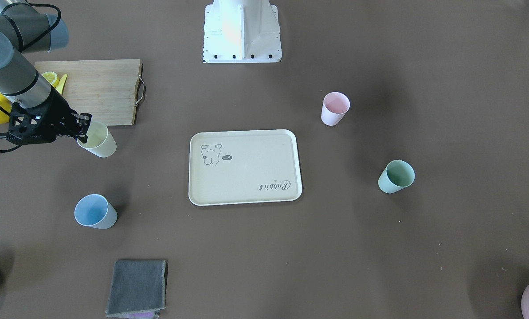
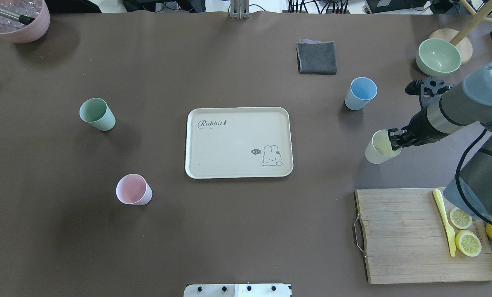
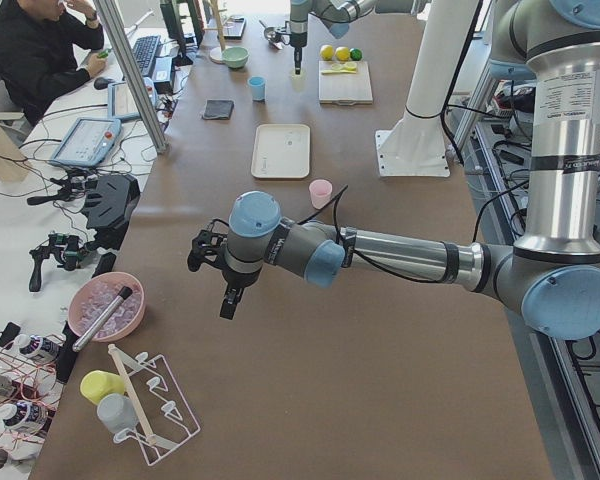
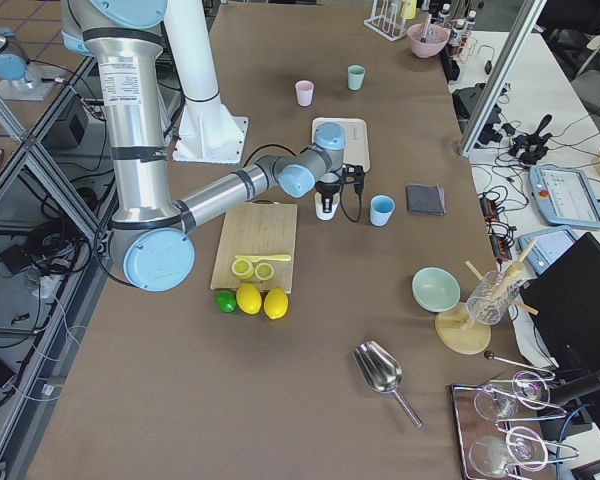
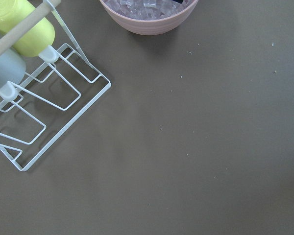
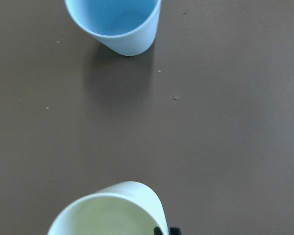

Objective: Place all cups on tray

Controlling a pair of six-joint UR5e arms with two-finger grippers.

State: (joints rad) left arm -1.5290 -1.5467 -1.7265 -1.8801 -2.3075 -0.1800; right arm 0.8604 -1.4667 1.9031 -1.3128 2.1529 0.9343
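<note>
Right fingers (image 2: 395, 137) of mine were clamped on the rim of the yellow cup (image 2: 377, 153), gripping the side nearest my arm. I could not tell whether the cup's base touched the table (image 2: 229, 231). The cup sat between the blue cup (image 2: 360, 94) beyond it and the cutting board (image 2: 402, 235) nearer me, which carried lemon slices (image 2: 464, 231) at its outer end. It was well apart from the tray (image 2: 237, 119).

The tray lay flat in the middle of the table, rabbit drawing toward me. The blue cup stood upright off the tray's far right corner, with a folded grey cloth (image 2: 316, 57) and a green bowl (image 2: 438, 57) farther out. Across the tray, on my left, the green cup (image 2: 97, 114) and the pink cup (image 2: 133, 189) stood upright on the table, apart from each other and from the tray. All four cups were off the tray.

My left fingers (image 3: 228, 300) hung over the table's left end, near a pink pot (image 5: 147, 17) and a wire rack (image 5: 54, 112). Whether they were parted or closed, I could not tell.
</note>
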